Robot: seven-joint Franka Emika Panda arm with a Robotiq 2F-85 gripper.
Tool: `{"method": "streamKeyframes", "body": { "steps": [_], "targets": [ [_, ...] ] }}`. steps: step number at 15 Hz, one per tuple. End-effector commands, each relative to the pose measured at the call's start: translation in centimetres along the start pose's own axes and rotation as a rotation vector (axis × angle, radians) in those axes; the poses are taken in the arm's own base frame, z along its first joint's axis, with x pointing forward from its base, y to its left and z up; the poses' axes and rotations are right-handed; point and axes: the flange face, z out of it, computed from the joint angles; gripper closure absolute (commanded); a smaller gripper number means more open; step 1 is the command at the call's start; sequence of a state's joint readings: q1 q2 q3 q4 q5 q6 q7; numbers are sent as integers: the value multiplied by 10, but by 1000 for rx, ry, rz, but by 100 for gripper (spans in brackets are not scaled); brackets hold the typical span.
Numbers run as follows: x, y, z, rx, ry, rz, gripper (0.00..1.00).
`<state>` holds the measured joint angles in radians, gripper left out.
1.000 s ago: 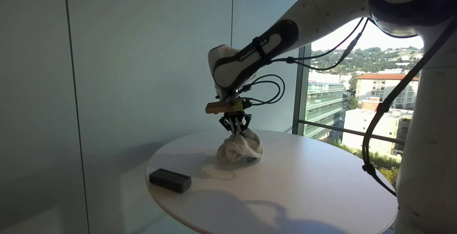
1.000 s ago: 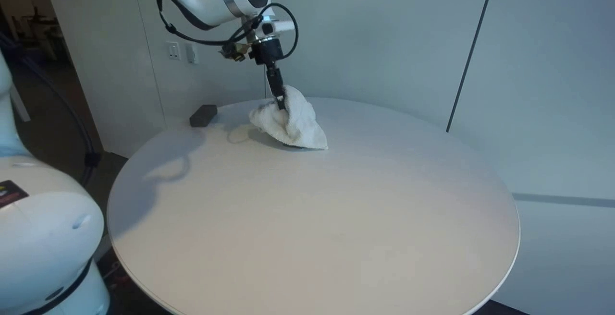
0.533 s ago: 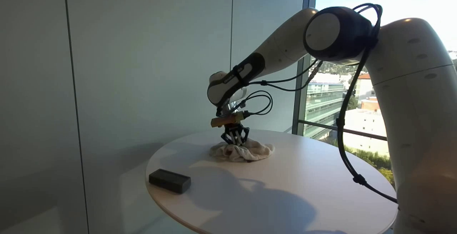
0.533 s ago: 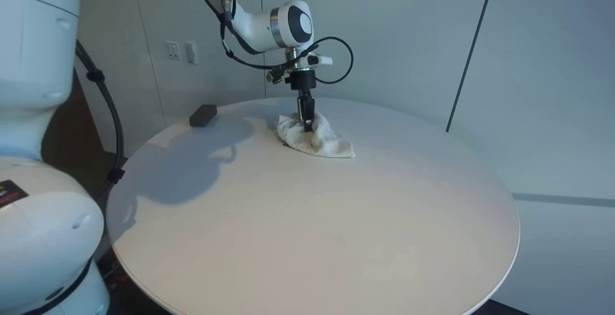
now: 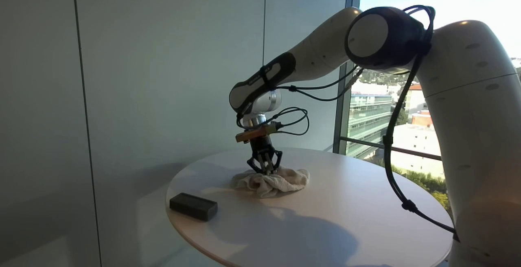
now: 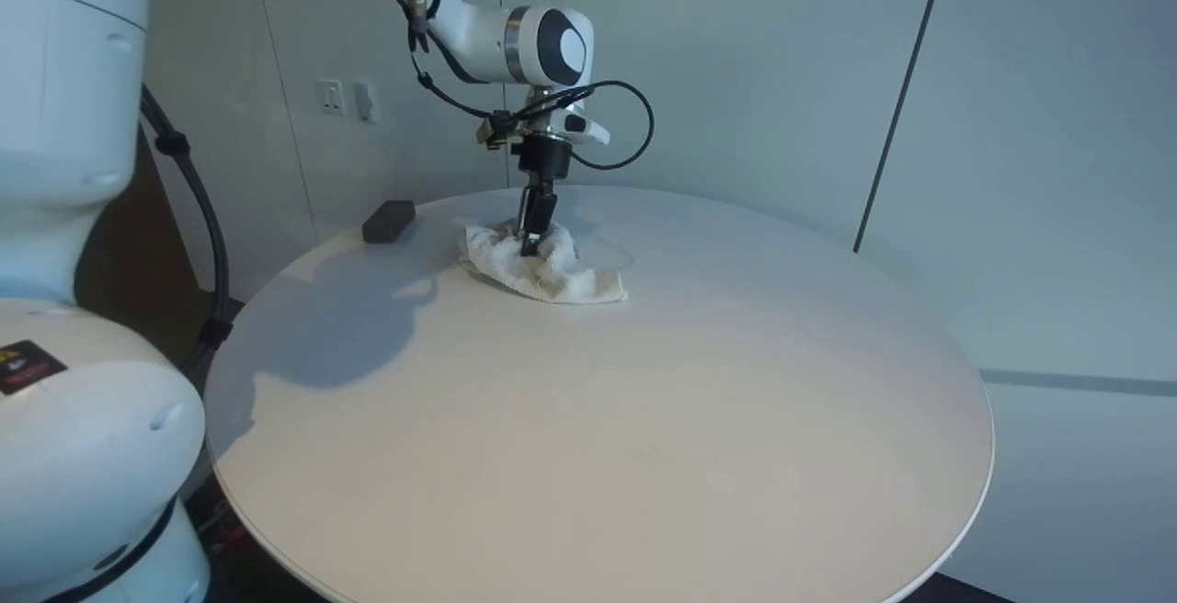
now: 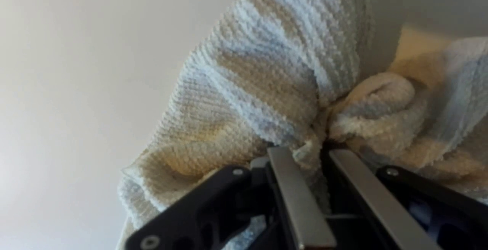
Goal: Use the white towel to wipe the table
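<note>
The white towel (image 5: 291, 179) lies crumpled on the round white table (image 5: 366, 210), towards the wall. It also shows in an exterior view (image 6: 570, 281) and fills much of the wrist view (image 7: 244, 74). My gripper (image 5: 267, 172) points down into the towel's middle, with its fingertips low over the tabletop. In the wrist view, the gripper (image 7: 307, 153) is shut on a pinched fold of towel, with loose folds spreading on both sides. The fingertips are partly sunk in the cloth in an exterior view (image 6: 531, 249). The table surface under the towel is hidden.
A dark rectangular block (image 5: 193, 206) lies near the table edge, apart from the towel; it shows in an exterior view too (image 6: 389, 221). A pale wall (image 6: 736, 79) stands close behind the table. A window (image 5: 390, 108) is beside the arm.
The gripper came down and the raised towel flattened onto the table. Over the last half second, gripper and towel slid left in both exterior views, with the towel still held.
</note>
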<state>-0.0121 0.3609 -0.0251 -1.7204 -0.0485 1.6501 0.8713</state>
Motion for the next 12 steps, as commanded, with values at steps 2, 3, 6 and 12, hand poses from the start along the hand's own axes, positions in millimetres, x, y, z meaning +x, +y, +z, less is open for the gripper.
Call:
{"method": "streamKeyframes", "body": {
  "steps": [2, 3, 6, 12],
  "targets": [
    [-31, 7, 71, -88, -203, 80, 88],
    [-17, 13, 79, -112, -187, 136, 88],
    [8, 25, 86, -172, -113, 234, 88],
    [55, 72, 8, -237, 114, 423, 87]
  ]
}}
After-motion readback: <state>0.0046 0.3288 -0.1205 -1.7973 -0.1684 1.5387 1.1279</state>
